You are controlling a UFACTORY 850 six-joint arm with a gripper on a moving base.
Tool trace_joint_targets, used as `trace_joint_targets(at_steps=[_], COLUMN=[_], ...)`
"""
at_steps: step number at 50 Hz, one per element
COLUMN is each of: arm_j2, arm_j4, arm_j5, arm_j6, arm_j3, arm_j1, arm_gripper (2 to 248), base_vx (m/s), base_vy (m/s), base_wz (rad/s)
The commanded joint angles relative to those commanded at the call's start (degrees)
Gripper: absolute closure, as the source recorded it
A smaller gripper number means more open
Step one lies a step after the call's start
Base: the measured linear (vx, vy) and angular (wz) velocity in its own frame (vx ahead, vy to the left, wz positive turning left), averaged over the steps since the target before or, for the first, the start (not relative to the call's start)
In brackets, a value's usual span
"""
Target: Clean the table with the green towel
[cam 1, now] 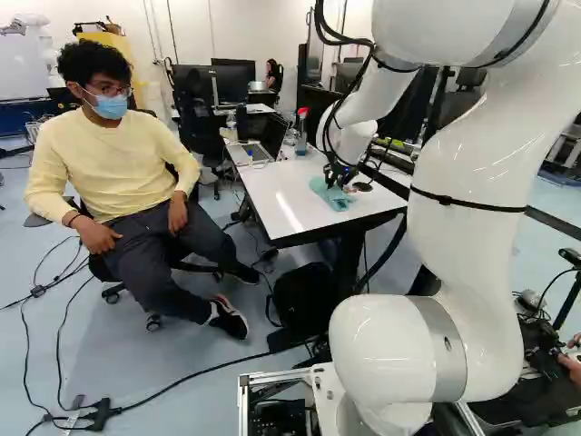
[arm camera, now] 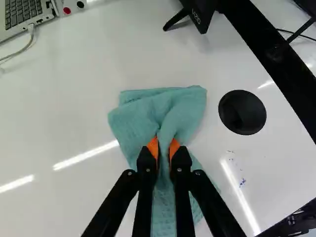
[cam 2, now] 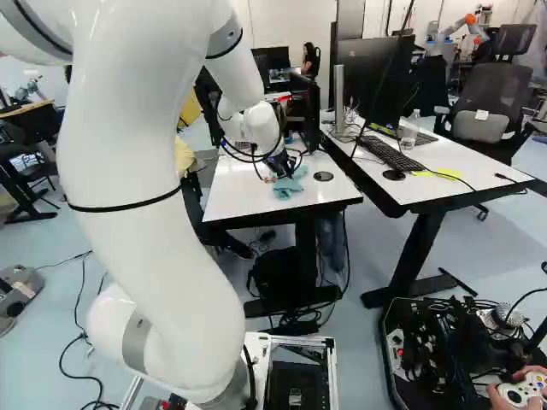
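Note:
In the left base view my gripper (cam 1: pixel 339 174) is down at the near part of the white table (cam 1: pixel 272 195), on the green towel (cam 1: pixel 334 194). The wrist view shows the gripper (arm camera: pixel 165 148) shut on the towel (arm camera: pixel 148 116), a bunched fold of cloth pinched between its orange pads. The towel lies crumpled on the tabletop, spreading ahead of and beneath the fingers. Small blue marks (arm camera: pixel 242 182) show on the tabletop beside the towel, on the side of the round black grommet (arm camera: pixel 242 112).
A laptop (arm camera: pixel 24 15), a monitor stand (arm camera: pixel 193 17) and a spray bottle (cam 1: pixel 301 132) stand farther along the table. A person sits close beside it in the left base view. A second desk (cam 2: pixel 453 184) adjoins at the right; another robot (cam 2: pixel 461 30) stands far back.

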Motion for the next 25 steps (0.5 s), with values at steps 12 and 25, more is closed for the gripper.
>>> trace_joint_targets(at_steps=[12,25], arm_j2=[0.0,0.0], arm_j4=[0.0,0.0], arm_j5=[-0.2,-0.2], arm_j6=[0.0,0.0], arm_j3=[0.0,0.0], arm_j1=[0.0,-1.3], arm_gripper=[205,205], base_vx=[0.0,0.0], base_vy=[0.0,0.0], base_wz=[0.0,0.0])
